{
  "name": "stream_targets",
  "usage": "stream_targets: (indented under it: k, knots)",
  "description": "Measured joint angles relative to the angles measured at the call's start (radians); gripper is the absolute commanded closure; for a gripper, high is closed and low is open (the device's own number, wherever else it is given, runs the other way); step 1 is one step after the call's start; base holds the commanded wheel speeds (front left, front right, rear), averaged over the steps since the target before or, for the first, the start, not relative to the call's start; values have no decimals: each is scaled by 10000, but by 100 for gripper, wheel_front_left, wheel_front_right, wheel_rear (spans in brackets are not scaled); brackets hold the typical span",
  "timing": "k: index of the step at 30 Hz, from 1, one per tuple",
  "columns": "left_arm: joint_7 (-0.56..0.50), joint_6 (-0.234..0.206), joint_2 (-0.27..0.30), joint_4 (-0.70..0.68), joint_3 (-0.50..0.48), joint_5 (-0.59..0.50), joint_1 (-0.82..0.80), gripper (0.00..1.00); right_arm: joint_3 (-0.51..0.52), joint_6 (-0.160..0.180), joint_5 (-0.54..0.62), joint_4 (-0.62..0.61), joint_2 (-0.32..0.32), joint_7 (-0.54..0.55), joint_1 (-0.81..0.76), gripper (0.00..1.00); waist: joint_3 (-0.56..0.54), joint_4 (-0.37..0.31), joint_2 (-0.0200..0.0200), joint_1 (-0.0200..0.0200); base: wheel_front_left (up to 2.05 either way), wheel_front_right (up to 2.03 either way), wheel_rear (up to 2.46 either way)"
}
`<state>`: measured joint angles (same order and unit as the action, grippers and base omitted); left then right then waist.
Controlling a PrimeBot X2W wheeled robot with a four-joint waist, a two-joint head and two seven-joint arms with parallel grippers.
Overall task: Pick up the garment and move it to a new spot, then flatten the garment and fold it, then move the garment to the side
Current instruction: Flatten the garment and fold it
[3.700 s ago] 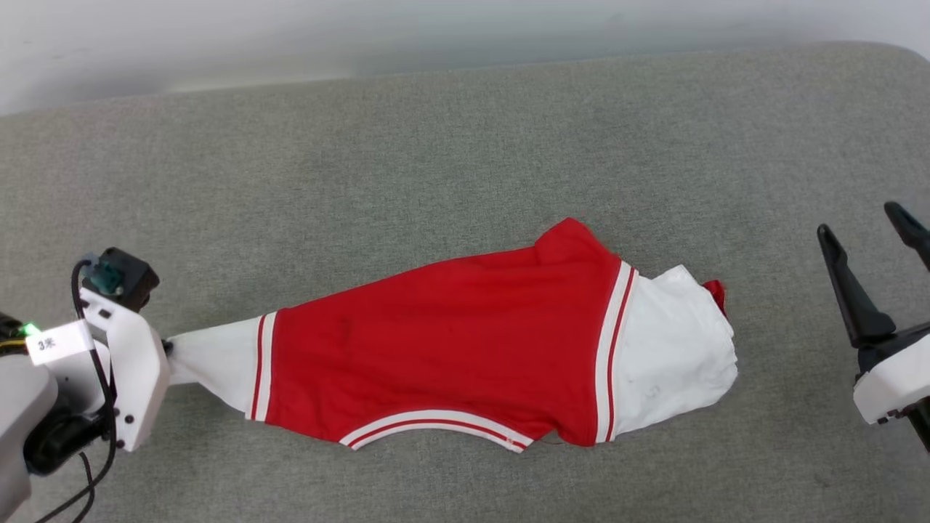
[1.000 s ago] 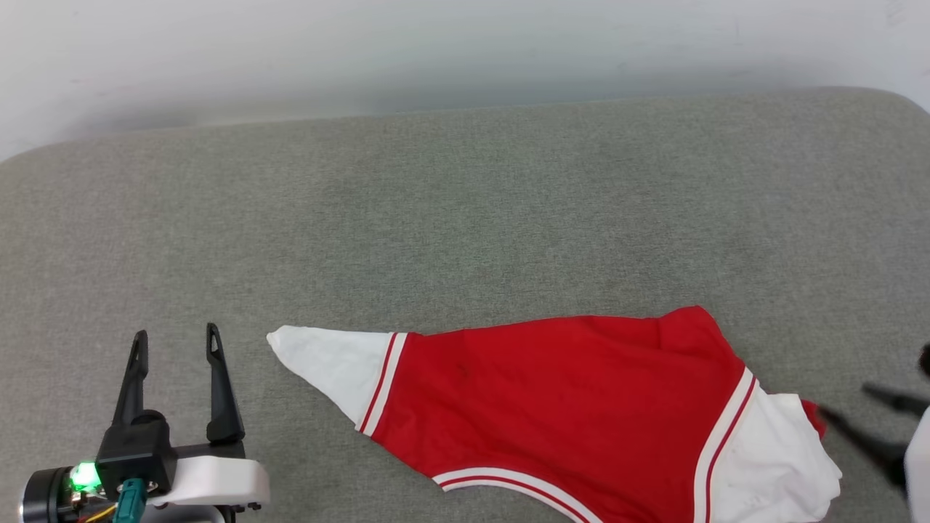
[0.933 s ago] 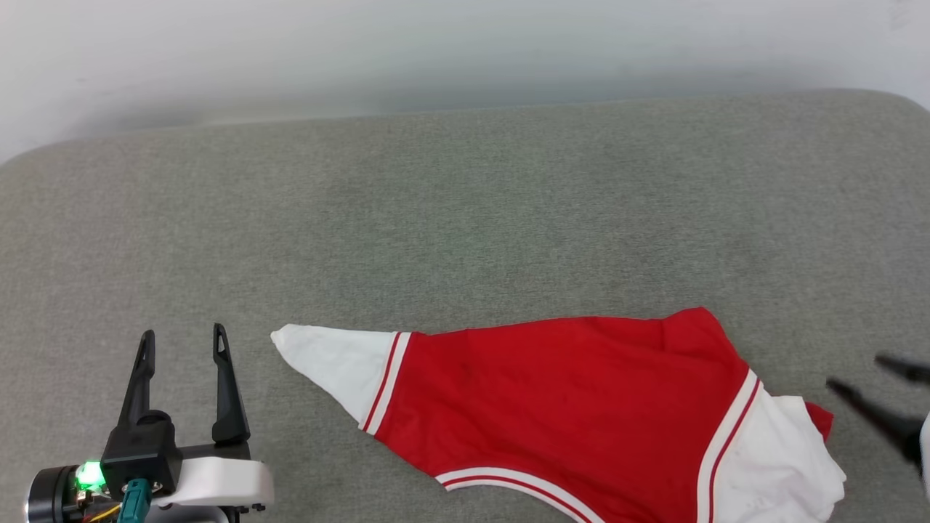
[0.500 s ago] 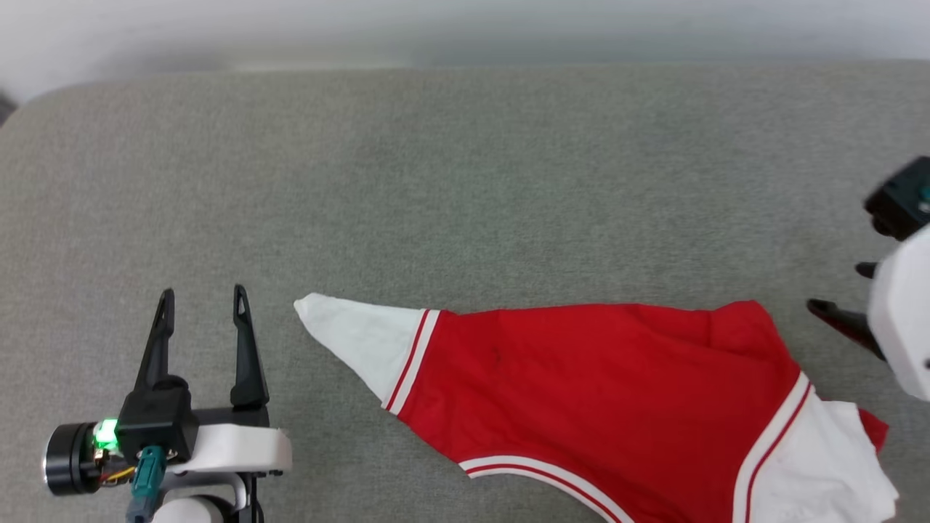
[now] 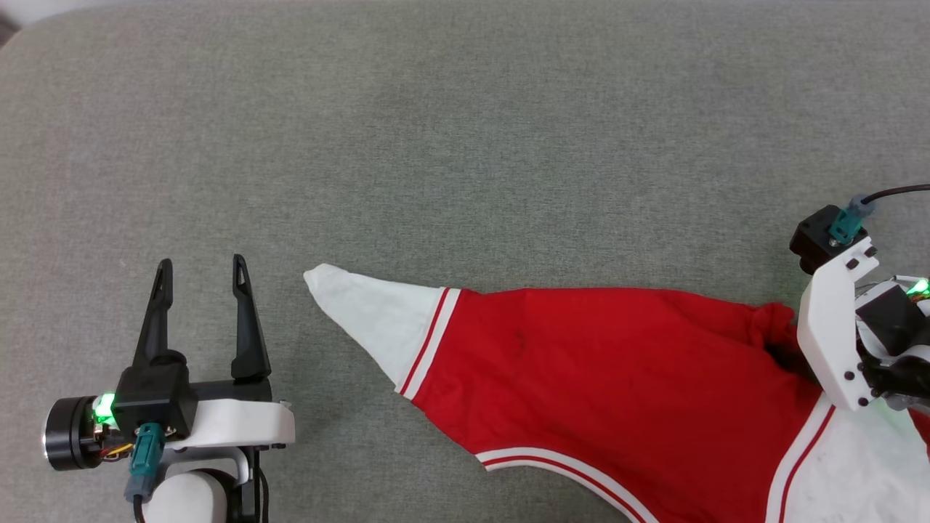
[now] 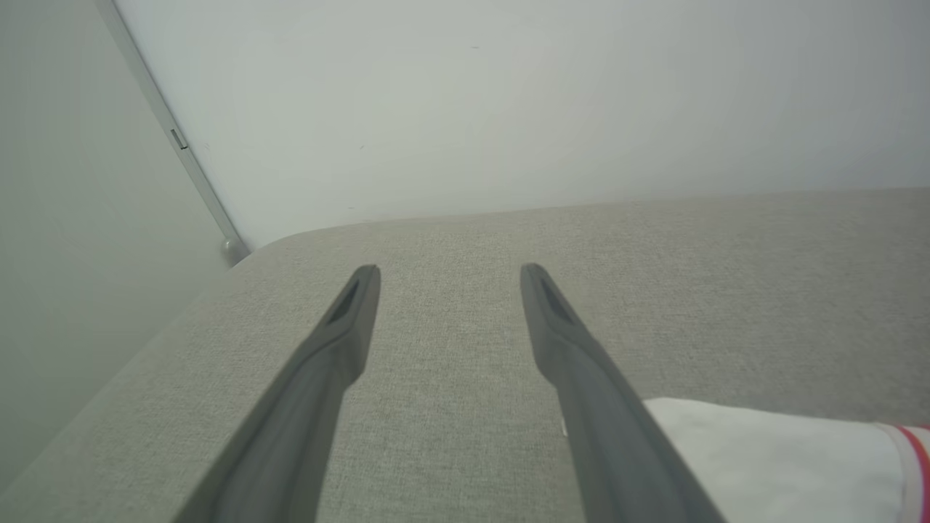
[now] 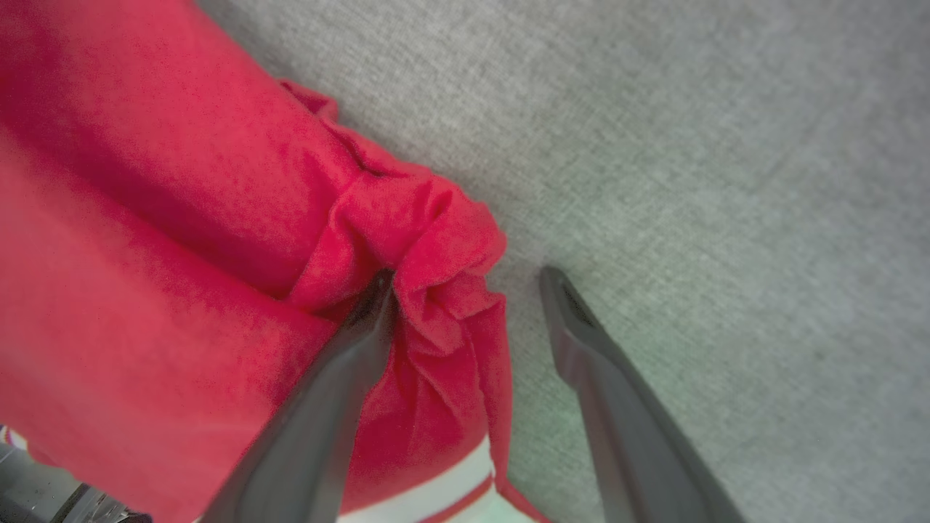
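Red-and-white jersey T-shirt (image 5: 603,378) on grey fabric surface (image 5: 465,145), left tool (image 5: 202,261) left of its sleeve tip, right tool (image 7: 468,274) astride its right end

Grey woven padded surface (image 5: 465,145) with a rounded corner, pale wall (image 6: 508,94) behind it.

Red garment (image 5: 603,378), white striped sleeves, grey surface (image 5: 465,145)

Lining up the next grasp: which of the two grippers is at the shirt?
The right gripper: open, it straddles the bunched red corner of the garment. The left gripper stands open over bare cushion, short of the white sleeve tip.
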<state>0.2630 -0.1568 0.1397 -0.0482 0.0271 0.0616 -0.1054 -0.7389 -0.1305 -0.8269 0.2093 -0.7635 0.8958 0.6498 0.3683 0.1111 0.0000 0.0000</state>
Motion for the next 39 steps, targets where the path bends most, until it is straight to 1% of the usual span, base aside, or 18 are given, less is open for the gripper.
stream_targets:
  k: [3,4,5,10,14,19,21,23,26,30,33,35,37,38,39]
  knots:
    - [0,50,-52,50,-59,-52,-43,0,-378,15,-146,104,-50,-537,142,0,-31,-91,0,-1,0,0,0]
    - [0,67,-63,73,-73,-59,-46,0,-481,15,-242,142,-61,-729,186,70,-66,-123,0,0,0,0,0]
    - [0,75,-79,86,-88,-73,-53,0,-583,15,-345,153,-82,-928,243,100,-116,-151,0,0,0,0,0]
    - [0,157,-119,128,-209,-134,-26,0,-989,-6,-472,-113,42,-1941,1012,100,-453,-276,0,2,0,0,0]
    - [0,211,-173,107,-257,-146,50,0,-880,-4,-512,-439,-117,-2583,2164,100,-659,-312,0,0,0,0,0]
    - [0,257,-267,50,-267,-155,81,0,-945,-6,-238,-627,8,-3137,3439,100,-591,-190,0,1,0,0,0]
    - [0,265,-303,13,-290,-161,76,0,-1122,-6,150,-497,102,-3352,3916,100,-494,-125,0,1,0,0,0]
    - [0,295,-339,-10,-303,-161,43,0,-1304,-6,324,-184,290,-3568,4161,100,-374,-56,0,1,0,0,0]
    - [0,297,-454,-13,-259,-178,-44,0,-1559,-6,261,541,838,-3958,4174,100,-169,61,0,1,0,0,0]
    - [0,311,-533,6,-244,-180,-144,0,-2328,-4,345,1827,1432,-4247,3912,100,115,190,0,1,0,0,0]
    - [0,339,-575,25,-219,-205,-260,0,-2972,-6,167,2777,1833,-4265,3544,100,272,277,0,1,0,0,0]
    - [0,357,-585,61,-224,-221,-266,0,-3177,-2,6,3137,1985,-4389,3563,100,301,314,0,1,0,0,0]
    - [0,382,-594,105,-251,-226,-266,0,-3296,-4,-31,3409,2038,-4859,3588,100,279,301,0,0,0,0,0]
    - [0,382,-596,121,-278,-238,-266,0,-3331,-4,-94,3499,2073,-5091,3597,69,249,278,0,0,0,0,0]
    - [0,382,-602,132,-309,-245,-265,0,-3390,-6,-119,3547,2086,-5306,3623,0,205,250,0,0,0,0,0]
